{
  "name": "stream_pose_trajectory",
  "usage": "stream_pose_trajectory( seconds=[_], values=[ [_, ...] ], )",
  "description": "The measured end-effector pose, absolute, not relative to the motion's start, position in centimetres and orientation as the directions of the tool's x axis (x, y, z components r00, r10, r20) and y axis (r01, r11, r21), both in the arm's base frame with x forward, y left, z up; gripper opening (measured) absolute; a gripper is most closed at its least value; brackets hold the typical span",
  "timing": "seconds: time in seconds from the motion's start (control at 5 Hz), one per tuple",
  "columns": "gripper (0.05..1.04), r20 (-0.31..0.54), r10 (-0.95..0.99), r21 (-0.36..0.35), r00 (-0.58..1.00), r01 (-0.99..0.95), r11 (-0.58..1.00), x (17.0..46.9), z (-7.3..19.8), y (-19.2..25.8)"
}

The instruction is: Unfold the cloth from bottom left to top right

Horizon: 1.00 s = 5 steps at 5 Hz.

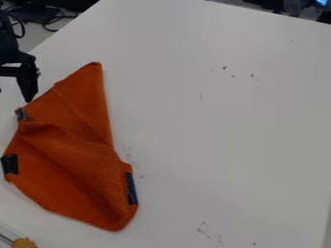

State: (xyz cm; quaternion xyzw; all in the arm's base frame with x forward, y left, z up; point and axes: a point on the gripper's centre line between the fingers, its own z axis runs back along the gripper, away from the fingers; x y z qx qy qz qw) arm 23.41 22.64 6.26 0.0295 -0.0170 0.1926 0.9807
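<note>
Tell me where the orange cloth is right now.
In the camera view, the orange cloth lies on the left part of the white table, its upper-left edge just below the black gripper.

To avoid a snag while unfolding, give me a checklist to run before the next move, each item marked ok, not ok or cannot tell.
1. Gripper open: ok, its fingers stand apart.
2. Gripper near the orange cloth: ok, it is by the upper left edge.
3. Fingertip touching the cloth: cannot tell.
4. Cloth spread flat: not ok, it is creased and bunched.
5. Yellow thing apart from the cloth: ok, it sits at the lower left.
</note>
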Motion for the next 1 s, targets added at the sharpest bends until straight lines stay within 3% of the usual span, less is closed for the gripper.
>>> stream_pose_trajectory(
  seconds=[1.0],
  values=[
    [0.971,-0.035,0.304,-0.015,0.952,-0.304,0.952,24.1,1.9,22.7]
  ],
)
